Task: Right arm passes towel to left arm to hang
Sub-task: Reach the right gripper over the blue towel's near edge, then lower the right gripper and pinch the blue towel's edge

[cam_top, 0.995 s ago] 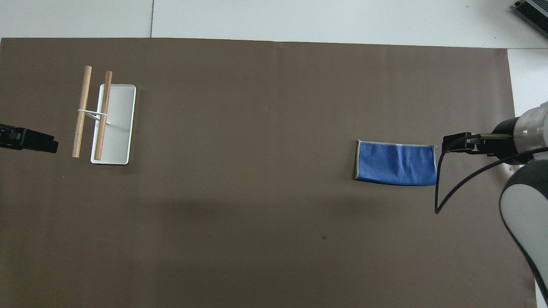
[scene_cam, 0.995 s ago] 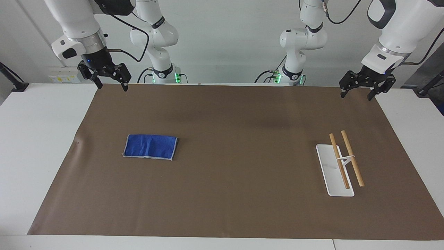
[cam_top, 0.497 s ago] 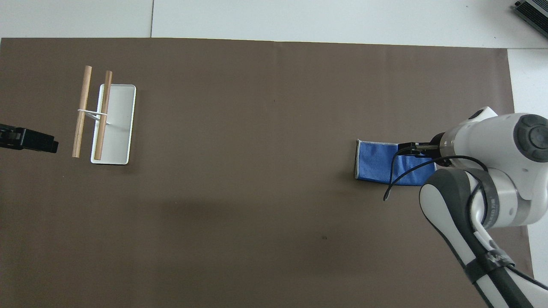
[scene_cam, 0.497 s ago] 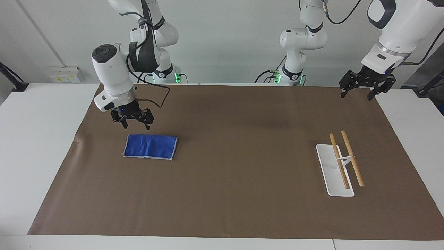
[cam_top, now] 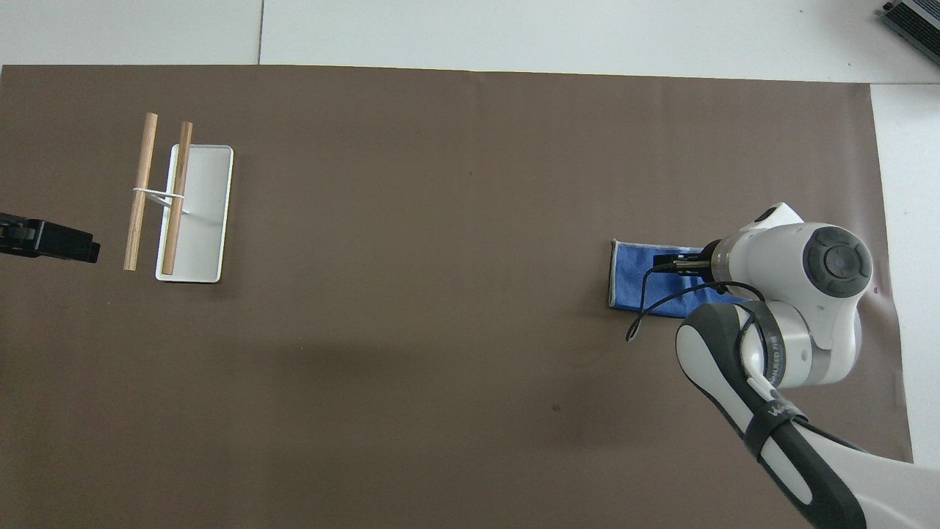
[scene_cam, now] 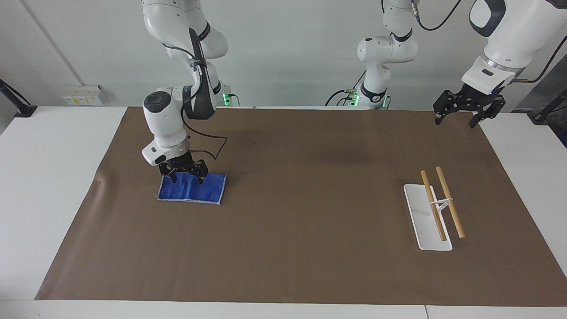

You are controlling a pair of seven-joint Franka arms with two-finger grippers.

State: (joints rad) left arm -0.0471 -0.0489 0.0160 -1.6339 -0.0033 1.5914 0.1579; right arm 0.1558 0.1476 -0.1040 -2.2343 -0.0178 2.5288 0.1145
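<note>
At the right arm's end of the brown mat (scene_cam: 283, 248), the blue towel (scene_cam: 195, 191) lies flat; my right gripper (scene_cam: 185, 174), fingers spread, sits low over its middle. My left gripper (scene_cam: 468, 106) waits raised, fingers apart, over the mat's other end. Rack (scene_cam: 432, 210) stands untouched.

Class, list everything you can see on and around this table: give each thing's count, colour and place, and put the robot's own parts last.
towel: one, royal blue with pale edging, flat on the mat toward the right arm's end.
rack: one, white base with two wooden bars, on the mat toward the left arm's end.
mat: one, brown, covering most of the table.
table: one, white, under the mat.
right gripper: one, black, open, low over the towel's middle.
left gripper: one, black, open, waiting raised over the mat's end beside the rack.
</note>
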